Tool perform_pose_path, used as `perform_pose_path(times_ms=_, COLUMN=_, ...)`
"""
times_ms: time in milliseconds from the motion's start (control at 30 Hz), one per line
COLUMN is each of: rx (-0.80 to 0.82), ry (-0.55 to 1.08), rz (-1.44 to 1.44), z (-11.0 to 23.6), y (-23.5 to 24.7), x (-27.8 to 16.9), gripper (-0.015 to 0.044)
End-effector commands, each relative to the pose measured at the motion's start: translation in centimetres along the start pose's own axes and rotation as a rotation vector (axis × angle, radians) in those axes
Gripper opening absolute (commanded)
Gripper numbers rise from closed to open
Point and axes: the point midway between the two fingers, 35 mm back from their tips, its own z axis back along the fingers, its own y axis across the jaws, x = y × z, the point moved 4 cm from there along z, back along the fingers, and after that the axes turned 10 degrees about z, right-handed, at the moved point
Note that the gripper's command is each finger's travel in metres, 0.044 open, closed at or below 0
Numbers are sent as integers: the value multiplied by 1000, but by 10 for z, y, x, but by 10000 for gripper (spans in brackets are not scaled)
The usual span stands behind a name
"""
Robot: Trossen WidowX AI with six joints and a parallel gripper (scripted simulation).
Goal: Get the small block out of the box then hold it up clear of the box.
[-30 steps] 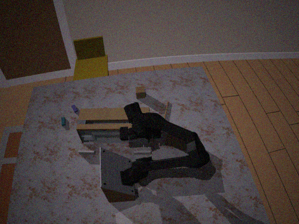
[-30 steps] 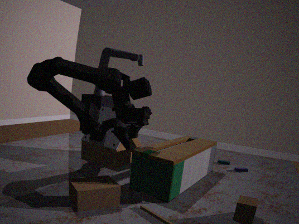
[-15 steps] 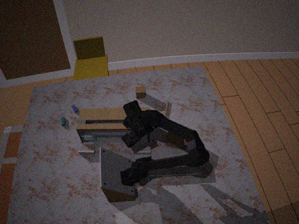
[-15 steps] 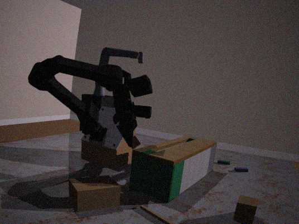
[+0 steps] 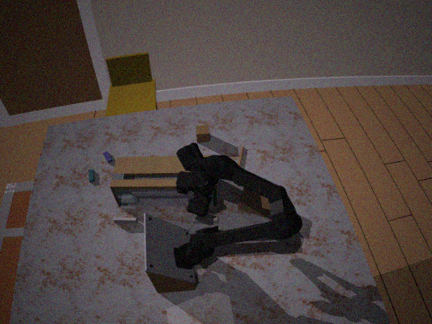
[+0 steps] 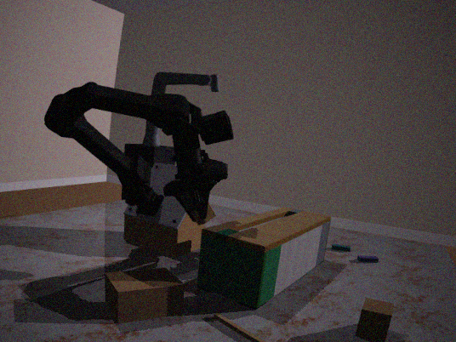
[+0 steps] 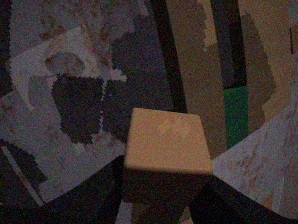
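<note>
My gripper (image 6: 199, 216) (image 5: 198, 206) is shut on a small tan block (image 7: 166, 139) (image 6: 208, 213) and holds it above the table, just beside the near end of the box. The box (image 5: 145, 165) (image 6: 293, 248) (image 7: 200, 63) has a tan top with a long slot, a green end and a white side. In the wrist view the block fills the space between my dark fingers, with the box's green end (image 7: 236, 112) behind it. In the top view the arm hides the block.
A tan carton (image 6: 136, 293) stands in front of the box's green end. A small tan cube (image 5: 202, 132) (image 6: 373, 316), a teal piece (image 5: 92, 176) (image 6: 341, 247) and a purple piece (image 5: 107, 156) (image 6: 367, 258) lie around the box. The arm's base (image 5: 165, 250) sits nearby. A yellow chair (image 5: 130, 86) stands on the floor.
</note>
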Motion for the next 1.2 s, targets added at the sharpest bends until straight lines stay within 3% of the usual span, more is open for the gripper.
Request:
perform_pose_path(times_ms=0, rx=-14, ry=8, rz=129, z=4, y=-6, x=-1, gripper=0)
perform_pose_path(times_ms=1167, rx=-1, ry=116, rz=1476, z=23, y=-25, x=-12, gripper=0)
